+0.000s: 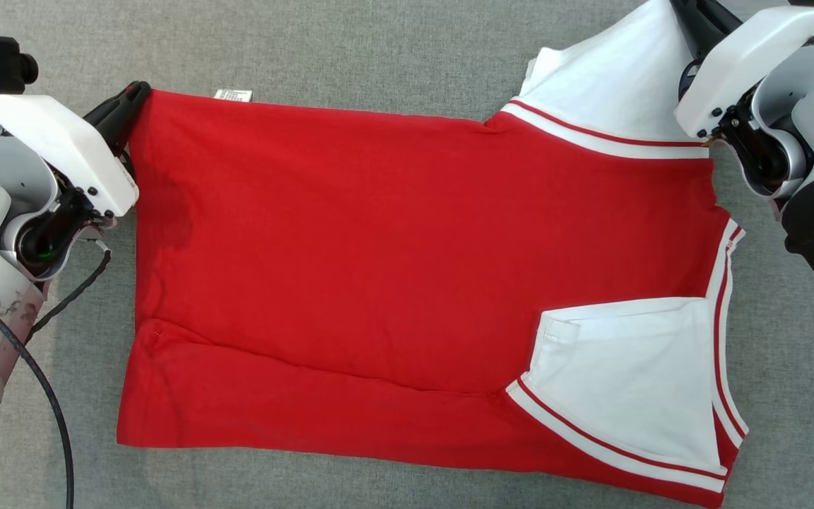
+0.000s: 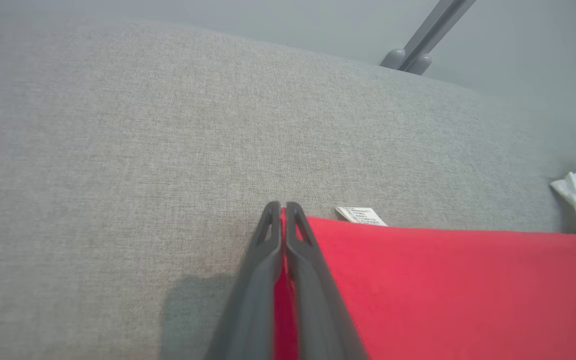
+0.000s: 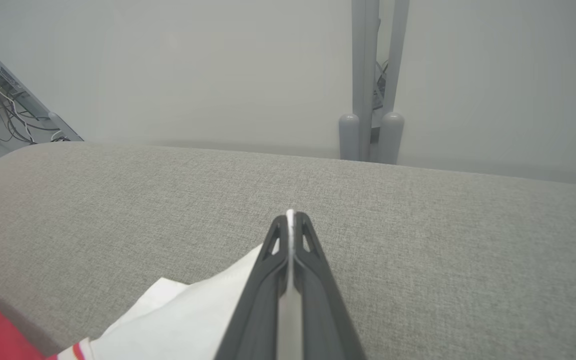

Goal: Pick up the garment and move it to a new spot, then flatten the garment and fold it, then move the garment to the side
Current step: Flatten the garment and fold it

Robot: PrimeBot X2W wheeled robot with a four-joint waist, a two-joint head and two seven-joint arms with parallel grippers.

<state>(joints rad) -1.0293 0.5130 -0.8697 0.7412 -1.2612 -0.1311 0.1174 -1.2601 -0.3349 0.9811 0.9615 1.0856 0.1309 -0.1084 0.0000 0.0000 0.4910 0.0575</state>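
The grey desk point(image 1: 379, 42) carries the red shirt point(image 1: 350, 261) spread nearly flat. Its long axis runs across the robot from left to right, with the hem at the left and the shoulders at the right. Each of the 2 arms grips at the far edge, so the shirt's body lies toward the robot from both grips. The right jaws are closed on the far white sleeve point(image 1: 612, 78), and the left jaws are closed on the red hem corner. The near white sleeve point(image 1: 626, 375) lies turned in over the body. A small label point(image 1: 233, 95) pokes out near the left jaws. A lengthwise fold would likely mean carrying the far edge toward the free near edge.
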